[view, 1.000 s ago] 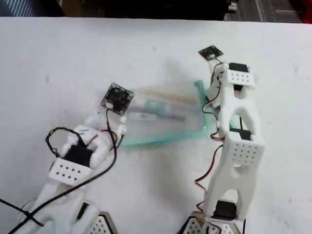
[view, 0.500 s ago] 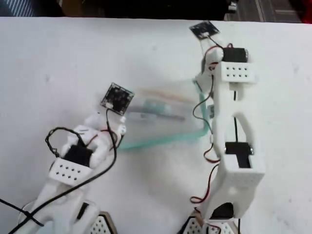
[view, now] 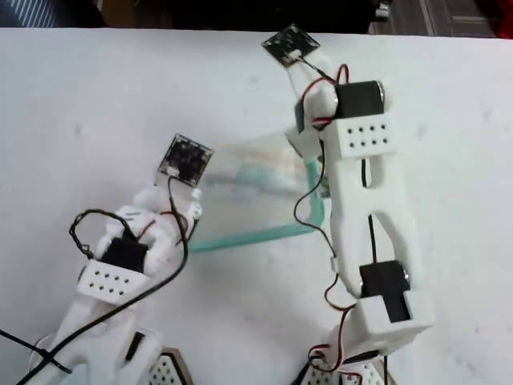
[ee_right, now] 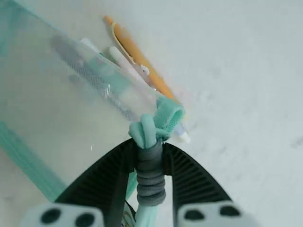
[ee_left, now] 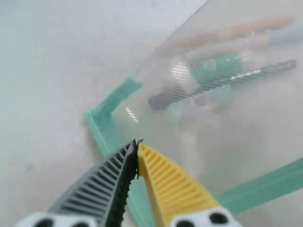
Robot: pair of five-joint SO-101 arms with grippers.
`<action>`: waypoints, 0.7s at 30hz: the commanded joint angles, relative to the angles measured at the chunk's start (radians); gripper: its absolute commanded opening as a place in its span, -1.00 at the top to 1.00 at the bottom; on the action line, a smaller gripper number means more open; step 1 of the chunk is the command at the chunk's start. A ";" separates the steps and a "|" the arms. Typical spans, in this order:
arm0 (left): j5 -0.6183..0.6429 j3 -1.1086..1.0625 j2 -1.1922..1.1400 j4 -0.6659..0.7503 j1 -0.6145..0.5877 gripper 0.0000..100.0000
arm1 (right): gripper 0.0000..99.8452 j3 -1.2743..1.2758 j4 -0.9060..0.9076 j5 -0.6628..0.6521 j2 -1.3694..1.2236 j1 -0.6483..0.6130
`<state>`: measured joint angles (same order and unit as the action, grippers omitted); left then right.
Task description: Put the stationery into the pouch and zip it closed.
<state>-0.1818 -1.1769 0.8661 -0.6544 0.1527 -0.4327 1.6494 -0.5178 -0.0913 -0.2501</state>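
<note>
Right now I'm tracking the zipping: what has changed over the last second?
The right gripper, shut on the zip pull, swung away from the arm bases and toward the left arm, dragging that end of the pouch along. The left gripper stayed clamped on the pouch's teal edge.

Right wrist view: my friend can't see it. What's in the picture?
The robot's black claw pinches the teal-and-grey zipper pull of a clear pouch with teal edges. Inside it lie pens, and an orange pen lies by its edge, all on a white table.
</note>
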 commanded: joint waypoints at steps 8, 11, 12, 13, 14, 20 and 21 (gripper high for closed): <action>0.089 -0.031 0.504 -0.192 -0.166 0.95 | 0.97 -0.008 0.061 0.011 0.166 -0.104; 0.089 -0.110 0.687 -0.198 -0.166 0.95 | 0.97 -0.008 0.062 0.003 0.211 -0.125; 0.089 -0.137 0.751 -0.201 -0.165 0.95 | 0.97 -0.011 0.061 0.002 0.232 -0.131; 0.091 -0.158 0.812 -0.204 -0.165 0.95 | 0.97 -0.015 0.058 0.002 0.255 -0.136; 0.095 -0.181 0.875 -0.210 -0.165 0.95 | 0.97 -0.020 0.053 0.002 0.280 -0.137; 0.095 -0.192 0.944 -0.245 -0.163 0.95 | 0.97 -0.086 -0.015 0.000 0.400 -0.147; 0.095 -0.192 0.940 -0.245 -0.163 0.95 | 0.97 -0.092 -0.021 0.003 0.407 -0.147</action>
<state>-0.0974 -1.3825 1.8220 -0.8984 -0.0069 -0.4680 1.6648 -0.5178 0.2524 -0.3882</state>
